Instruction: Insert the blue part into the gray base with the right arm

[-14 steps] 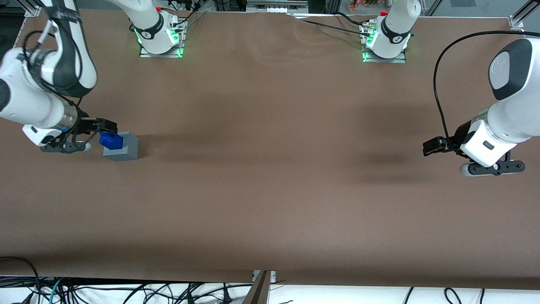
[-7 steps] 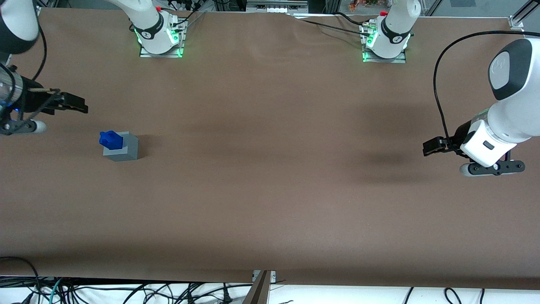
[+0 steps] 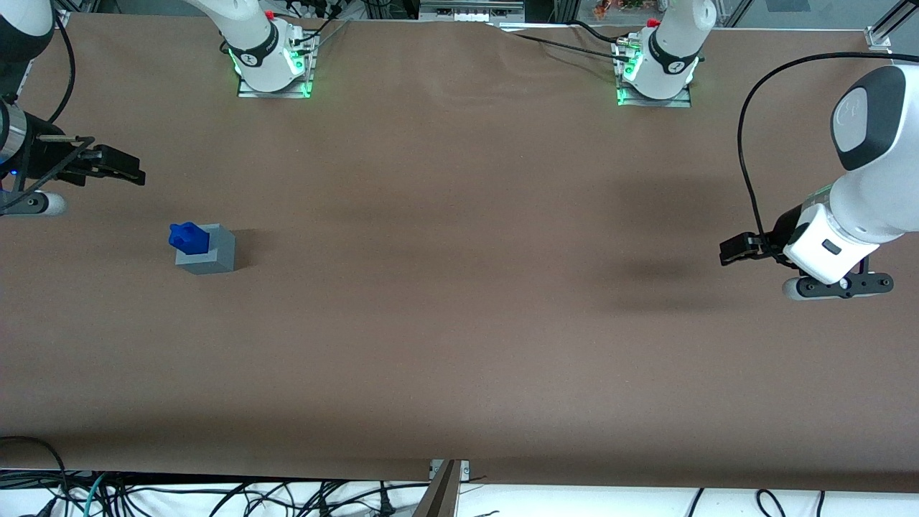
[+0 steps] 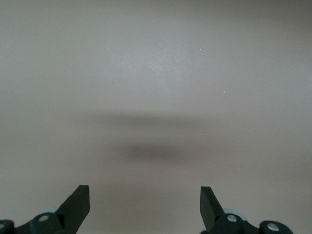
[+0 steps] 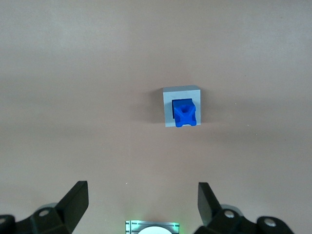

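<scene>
A: Where's the end effector [image 3: 136,171] relative to the stack?

B: Up off the desk [image 3: 459,323] at the working arm's end. It's empty, fingers [image 5: 73,202] spread wide with only bare desk between them in the wrist view.

A: Nearest thing to it?

B: The blue part [image 3: 188,238]. It lies below the end effector and nearer the front camera, offset a little toward the parked arm's end. Well apart, no contact.

A: And the gray base [image 3: 208,250]?

B: Directly under the blue part. Part sits in the recess in the base's top face, nubs up, body still sticking out above the rim. Wrist view has it inside the base's outline, shifted toward one edge, not centred: blue part [image 5: 185,113], gray base [image 5: 182,107].

A: Long axis?

B: Upright as far as I can tell, maybe a slight lean in the front view. Can't tell if it's bottomed out in the recess.

A: So the task status?

B: I'd call it inserted, or close to it. The right arm [image 3: 21,43] is clear of both pieces.

A: If it needs a push?

B: The end effector would have to come down and toward the front camera, then line up over the part's top. Closing direction runs across the part in the wrist view, so a re-grip looks feasible without rotating much. The risk is nudging the base sideways, since nothing pins it to the desk.
</scene>
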